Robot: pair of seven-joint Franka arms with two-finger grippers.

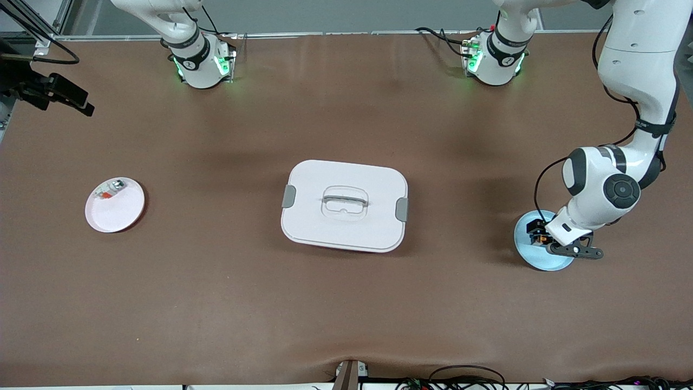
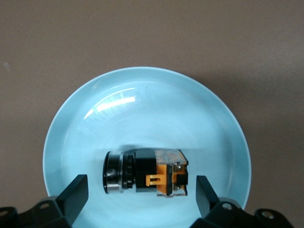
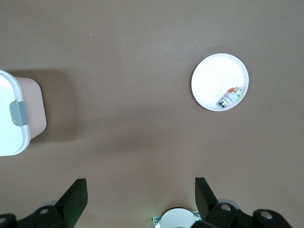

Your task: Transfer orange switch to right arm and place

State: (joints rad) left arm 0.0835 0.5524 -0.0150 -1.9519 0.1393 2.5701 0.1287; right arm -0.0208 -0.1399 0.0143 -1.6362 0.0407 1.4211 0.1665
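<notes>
The orange switch [image 2: 147, 172] is a small black block with an orange middle and a silver-ringed end. It lies on its side in the light blue plate [image 2: 142, 109], which sits at the left arm's end of the table [image 1: 541, 261]. My left gripper [image 2: 141, 190] is down over the plate and open, one finger on each side of the switch [image 1: 537, 233], with a gap at both ends. My right gripper [image 3: 141, 192] hangs open and empty high over bare table, between the lidded box and the white plate.
A white lidded box [image 1: 344, 206] with grey clips stands mid-table. A white plate [image 1: 116, 211] at the right arm's end holds a white-grey piece with a red-orange bit [image 1: 110, 189]. My black right gripper hangs high over that end.
</notes>
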